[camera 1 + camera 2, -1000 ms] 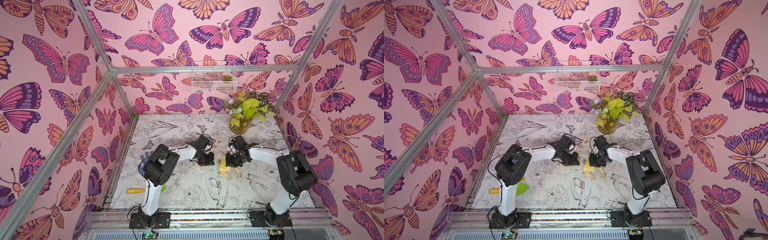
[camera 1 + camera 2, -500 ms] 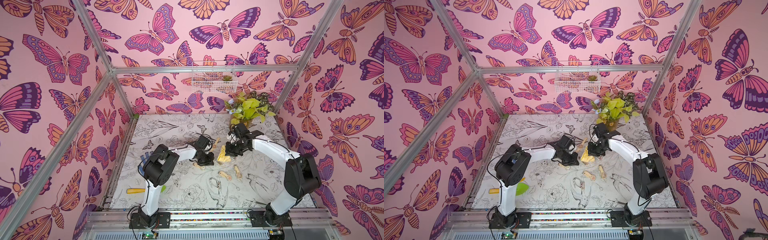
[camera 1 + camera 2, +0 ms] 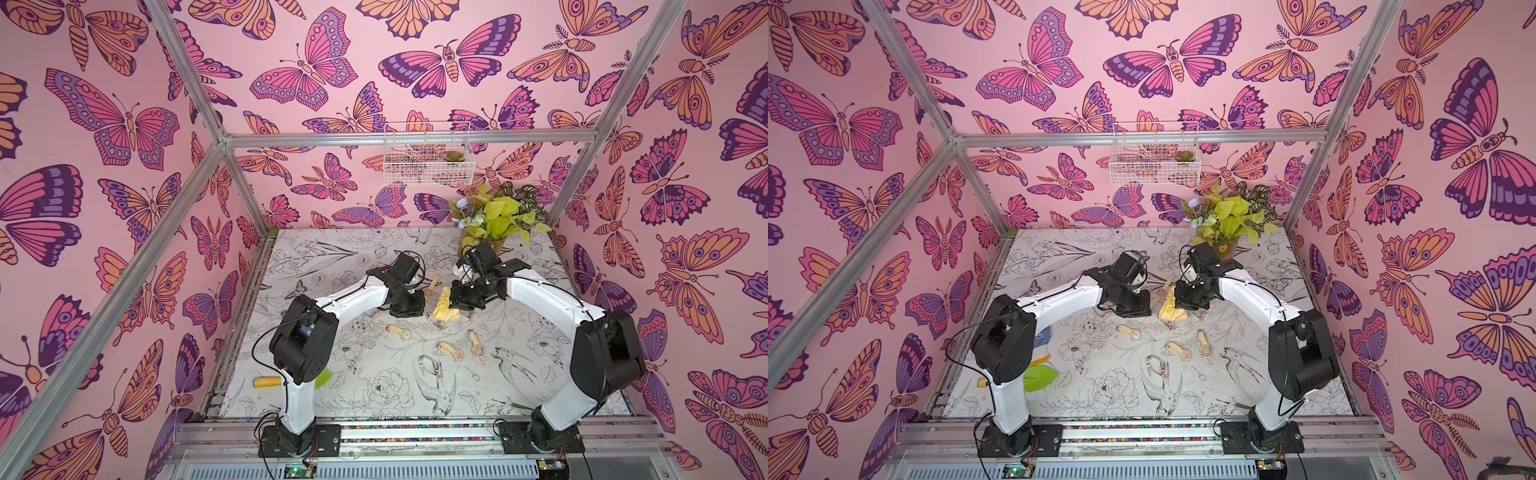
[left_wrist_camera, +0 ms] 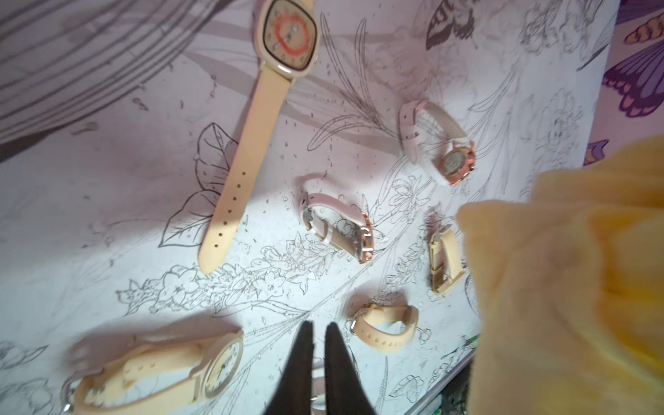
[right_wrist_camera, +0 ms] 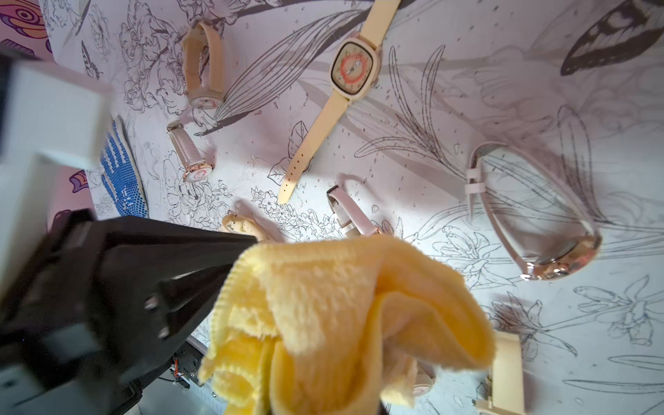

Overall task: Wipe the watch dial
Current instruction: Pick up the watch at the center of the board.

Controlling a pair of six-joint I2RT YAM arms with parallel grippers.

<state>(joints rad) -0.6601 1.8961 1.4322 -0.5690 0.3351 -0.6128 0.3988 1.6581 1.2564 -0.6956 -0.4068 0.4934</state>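
My right gripper (image 3: 454,302) is shut on a yellow cloth (image 3: 445,308) that hangs from it and hides its fingers in the right wrist view (image 5: 341,316). A beige watch with a square dial (image 4: 290,36) ringed in red lies flat, strap stretched out, also seen in the right wrist view (image 5: 355,68). In both top views its strap (image 3: 433,284) (image 3: 1165,287) shows between the two grippers. My left gripper (image 4: 318,325) points down a hand's width above the table, jaws a narrow slit apart; a pale bit shows deeper between them, grip unclear.
Several more watches lie around (image 3: 398,331) (image 3: 451,350) (image 3: 476,347) (image 4: 449,158) (image 5: 539,222). A looped watch lies nearer the front. A potted plant (image 3: 498,216) stands at the back right under a wire basket (image 3: 428,158). A blue dotted glove (image 5: 122,172) lies by the left arm.
The right arm lifted the yellow cloth higher. The left jaws have parted a little.
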